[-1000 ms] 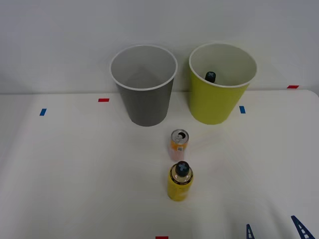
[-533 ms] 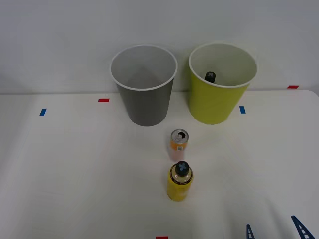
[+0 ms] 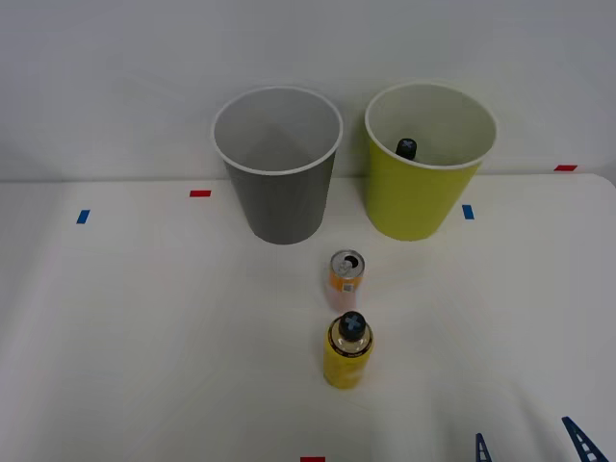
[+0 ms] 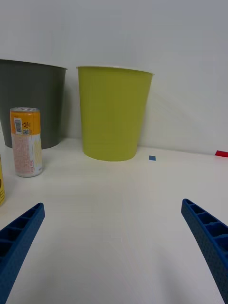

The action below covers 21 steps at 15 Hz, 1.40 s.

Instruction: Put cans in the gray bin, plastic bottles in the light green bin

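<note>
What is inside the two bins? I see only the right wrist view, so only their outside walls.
Observer: The light green bin already holds a plastic bottle; its black cap shows inside.
Operator: And the gray one?
Observer: The gray bin looks empty inside.
Operator: At my picture's edge I see a little yellow. What is it?
Observer: A yellow plastic bottle standing upright on the table, just nearer the robot than the orange can. The open end effector is to its right, holding nothing.

White table (image 3: pixel 144 318) with gray bin (image 3: pixel 280 197), light green bin (image 3: pixel 414 197), can (image 3: pixel 346 273), bottle (image 3: pixel 347 351).
</note>
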Motion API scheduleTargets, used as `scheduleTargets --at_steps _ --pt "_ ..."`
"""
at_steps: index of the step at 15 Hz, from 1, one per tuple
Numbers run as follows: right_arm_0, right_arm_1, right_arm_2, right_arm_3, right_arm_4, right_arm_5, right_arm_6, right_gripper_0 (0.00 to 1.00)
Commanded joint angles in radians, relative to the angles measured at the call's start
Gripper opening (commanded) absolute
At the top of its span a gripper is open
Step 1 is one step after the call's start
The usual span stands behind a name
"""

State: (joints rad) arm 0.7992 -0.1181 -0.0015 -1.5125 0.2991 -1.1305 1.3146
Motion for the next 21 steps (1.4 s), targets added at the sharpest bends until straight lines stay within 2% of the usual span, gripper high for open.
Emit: scheduleTargets --at_steps 1,6,7,9,11,13,16,18,21 --pt "0.0 0.0 0.0 0.0 0.0 0.0 0.0 1.0" --pt "0.0 0.0 0.0 0.0 0.0 0.0 0.0 1.0" --pt "-0.003 0.002 0.008 0.04 0.003 0.017 0.0 1.0" --pt "-0.002 -0.017 0.04 0.049 -0.057 -0.008 0.003 1.0" --pt "0.011 -0.061 0.11 0.038 -0.156 -0.032 0.02 1.0" --pt "0.002 -0.137 0.192 0.034 -0.235 -0.031 0.044 1.0" --pt "-0.051 -0.265 0.319 0.034 -0.385 -0.032 0.262 1.0" --pt "-0.094 -0.359 0.44 0.034 -0.503 -0.031 0.374 1.0" --pt "-0.156 -0.448 0.575 0.018 -0.611 -0.031 0.466 1.0"
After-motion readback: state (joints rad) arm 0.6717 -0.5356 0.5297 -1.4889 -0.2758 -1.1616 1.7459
